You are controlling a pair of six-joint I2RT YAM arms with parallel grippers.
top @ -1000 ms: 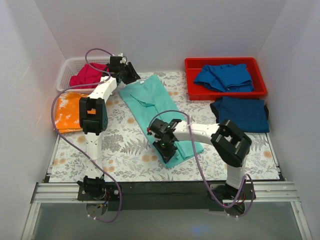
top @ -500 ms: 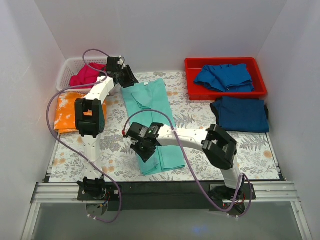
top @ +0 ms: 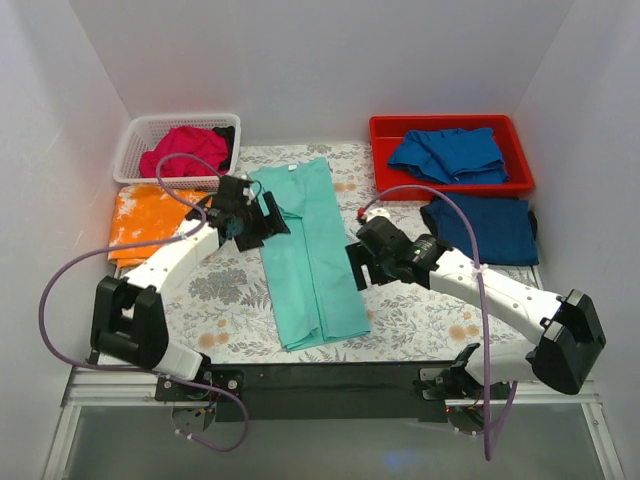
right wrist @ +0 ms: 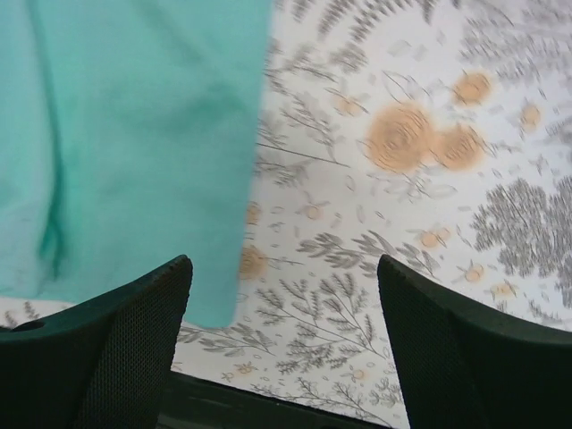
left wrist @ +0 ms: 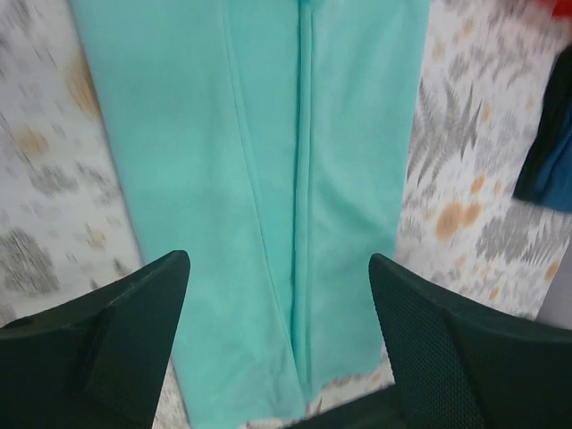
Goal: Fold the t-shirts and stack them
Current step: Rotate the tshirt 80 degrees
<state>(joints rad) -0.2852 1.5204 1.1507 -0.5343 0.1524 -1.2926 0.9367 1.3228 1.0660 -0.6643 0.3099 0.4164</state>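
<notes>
A mint-teal t-shirt [top: 312, 256] lies folded into a long narrow strip down the middle of the fern-printed sheet [top: 440, 320]. My left gripper [top: 262, 222] hovers open at the strip's upper left edge; its wrist view looks down the teal cloth [left wrist: 268, 161] with nothing between the jaws. On the strip's right side, my right gripper [top: 362, 262] is open too, and its wrist view shows the teal edge [right wrist: 134, 134] beside bare sheet [right wrist: 393, 179]. Other t-shirts: orange mottled [top: 145, 222] at left, magenta [top: 183, 150] in a basket, blue [top: 450, 152] in a tray, and a folded blue one [top: 482, 228] in front of that tray.
A white basket [top: 133, 148] sits at the back left and a red tray [top: 385, 180] at the back right. White walls close in the sides and back. A black rail [top: 330, 378] runs along the near edge.
Both grippers have let go of the teal t-shirt and opened. The shirt now lies straight as a folded strip. The left arm drew back toward the front, the right arm swung to the strip's right.
</notes>
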